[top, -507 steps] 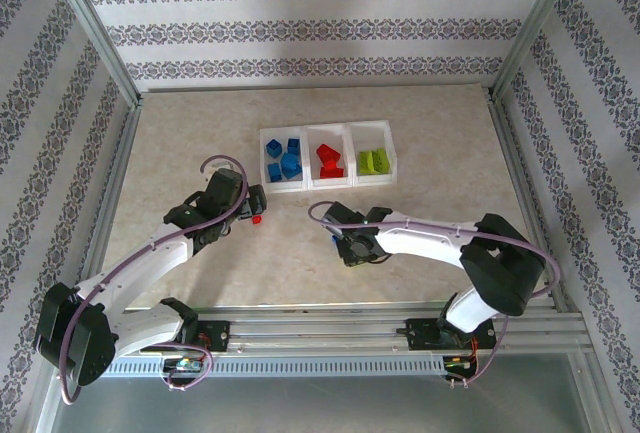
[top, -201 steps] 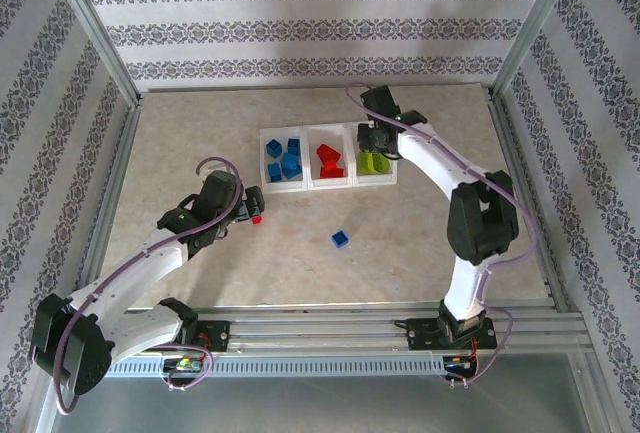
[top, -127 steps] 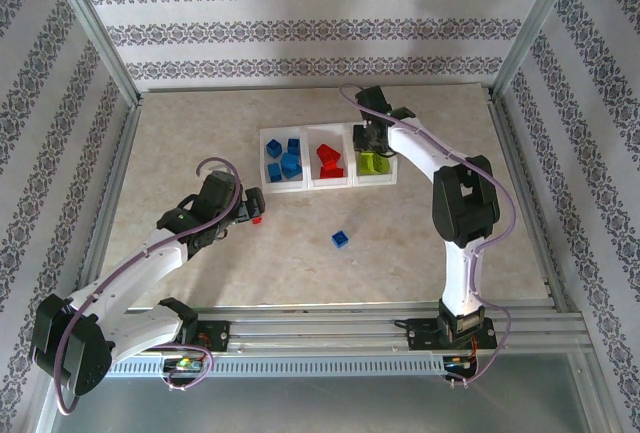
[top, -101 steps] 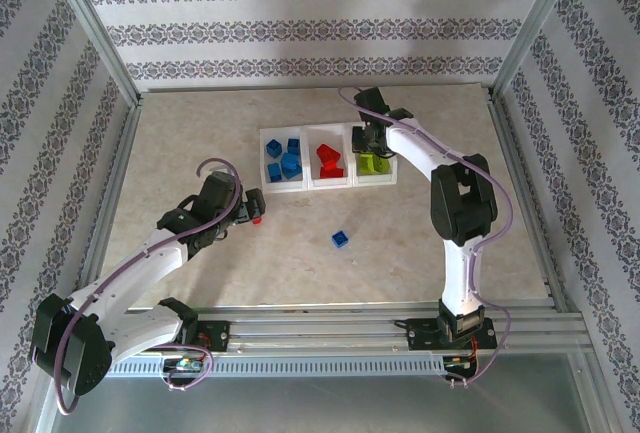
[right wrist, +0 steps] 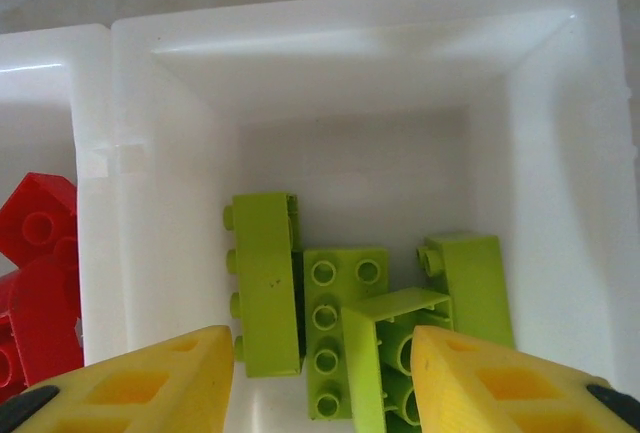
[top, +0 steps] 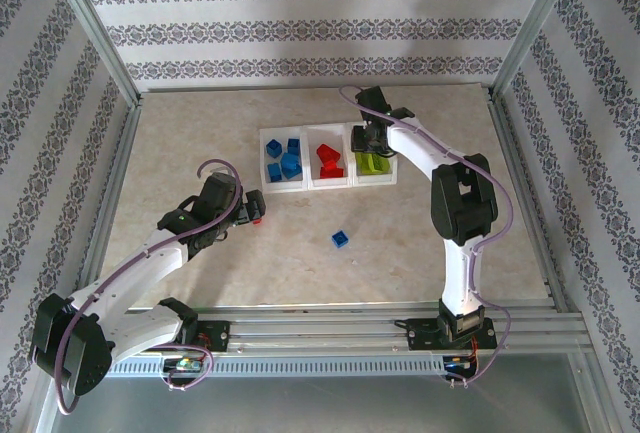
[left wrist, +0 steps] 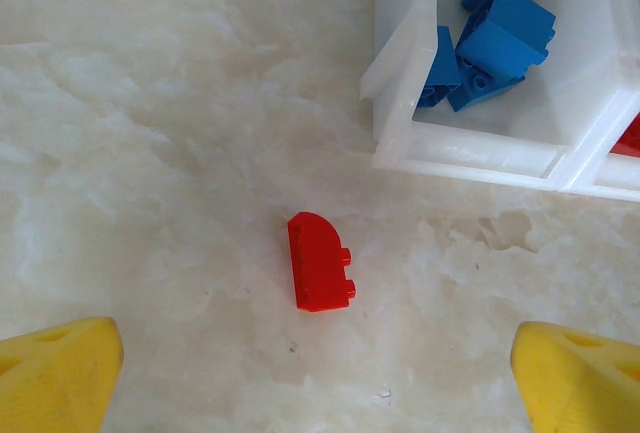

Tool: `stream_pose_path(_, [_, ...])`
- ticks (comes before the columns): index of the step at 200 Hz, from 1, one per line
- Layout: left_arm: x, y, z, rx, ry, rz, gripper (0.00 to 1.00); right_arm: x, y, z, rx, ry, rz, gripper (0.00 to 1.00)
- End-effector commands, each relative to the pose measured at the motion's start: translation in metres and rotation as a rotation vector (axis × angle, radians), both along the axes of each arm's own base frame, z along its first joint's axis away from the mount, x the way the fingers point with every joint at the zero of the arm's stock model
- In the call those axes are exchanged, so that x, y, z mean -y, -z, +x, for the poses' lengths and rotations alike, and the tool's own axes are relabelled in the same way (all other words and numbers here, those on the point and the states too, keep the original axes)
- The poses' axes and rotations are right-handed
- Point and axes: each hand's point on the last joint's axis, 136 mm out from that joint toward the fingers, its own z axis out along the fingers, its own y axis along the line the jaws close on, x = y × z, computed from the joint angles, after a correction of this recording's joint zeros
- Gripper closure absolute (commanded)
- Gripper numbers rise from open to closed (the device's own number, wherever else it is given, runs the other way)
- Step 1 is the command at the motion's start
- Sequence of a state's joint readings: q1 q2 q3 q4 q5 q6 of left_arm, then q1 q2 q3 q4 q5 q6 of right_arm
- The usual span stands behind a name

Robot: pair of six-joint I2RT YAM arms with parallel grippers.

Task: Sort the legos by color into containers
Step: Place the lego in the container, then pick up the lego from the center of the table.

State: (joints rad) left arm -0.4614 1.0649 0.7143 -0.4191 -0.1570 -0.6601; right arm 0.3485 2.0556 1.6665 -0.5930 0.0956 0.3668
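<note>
Stillness on the left: the left gripper (left wrist: 320, 383) hangs with its yellow fingers spread fully wide, as a second ago, pinching nothing, over the small red round-ended studded brick (left wrist: 318, 261); that brick lies on the pale marbled table (left wrist: 150, 153), near the left corner of the row of three white translucent plastic bins (top: 325, 127); the left bin holds the blue bricks (top: 283, 161); a lone small blue studded brick (top: 341, 239) sits on the open table, well apart from the bins, uncovered since the right arm swung away from there; the middle bin holds red bricks (top: 329, 160); the right gripper (right wrist: 322, 353) now hangs over the right bin, its jaws gone from about a third open to about half open, gripping nothing that I can see; the lime green bricks (right wrist: 345, 333) lie below, one tilted atop the others, so a green piece looks delivered; by my reckoning only the red and the blue strays remain
</note>
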Motion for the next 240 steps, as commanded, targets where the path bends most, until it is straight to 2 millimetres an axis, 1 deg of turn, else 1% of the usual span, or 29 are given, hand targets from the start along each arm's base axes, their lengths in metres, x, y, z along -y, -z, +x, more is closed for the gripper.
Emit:
stream_pose_path(1, [-0.006, 0.004, -0.004, -0.020, -0.017, 0.000, 0.00, 0.007, -0.029, -0.003, 0.055, 0.008, 0.009, 0.49])
stream_pose_path(46, [-0.006, 0.004, -0.004, -0.018, -0.015, 0.004, 0.00, 0.012, -0.048, -0.016, 0.093, 0.022, 0.015, 0.47])
stream_pose_path(72, [-0.005, 0.004, -0.003, -0.019, -0.011, 0.001, 0.00, 0.014, -0.056, -0.029, 0.113, 0.031, 0.023, 0.43])
stream_pose_path(96, [-0.004, 0.006, -0.003, -0.025, -0.007, -0.001, 0.00, 0.015, -0.064, -0.044, 0.134, 0.041, 0.026, 0.36])
stream_pose_path(112, [-0.002, 0.009, -0.003, -0.031, -0.002, -0.005, 0.00, 0.015, -0.068, -0.056, 0.150, 0.050, 0.033, 0.28])
stream_pose_path(119, [-0.002, 0.010, -0.002, -0.034, -0.002, -0.005, 0.01, 0.015, -0.070, -0.061, 0.159, 0.053, 0.038, 0.23])
stream_pose_path(124, [-0.001, 0.012, -0.002, -0.039, 0.000, -0.004, 0.02, 0.016, -0.072, -0.064, 0.164, 0.057, 0.040, 0.16])
stream_pose_path(125, [-0.001, 0.012, -0.002, -0.041, 0.002, -0.003, 0.02, 0.016, -0.072, -0.064, 0.164, 0.057, 0.040, 0.16])
stream_pose_path(132, [0.000, 0.014, -0.002, -0.049, 0.004, -0.001, 0.03, 0.017, -0.075, -0.069, 0.174, 0.063, 0.042, 0.04])
stream_pose_path(135, [0.000, 0.015, -0.002, -0.053, 0.004, 0.000, 0.04, 0.018, -0.077, -0.071, 0.179, 0.064, 0.043, 0.02])
stream_pose_path(175, [0.008, 0.032, 0.004, -0.117, 0.027, 0.010, 0.09, 0.026, -0.087, -0.099, 0.215, 0.096, 0.046, 0.02])
stream_pose_path(193, [0.011, 0.043, 0.008, -0.154, 0.035, 0.026, 0.11, 0.028, -0.089, -0.110, 0.227, 0.106, 0.037, 0.02])
stream_pose_path(240, [0.011, 0.067, 0.021, -0.230, 0.040, 0.113, 0.15, 0.042, -0.091, -0.132, 0.246, 0.164, 0.044, 0.02])
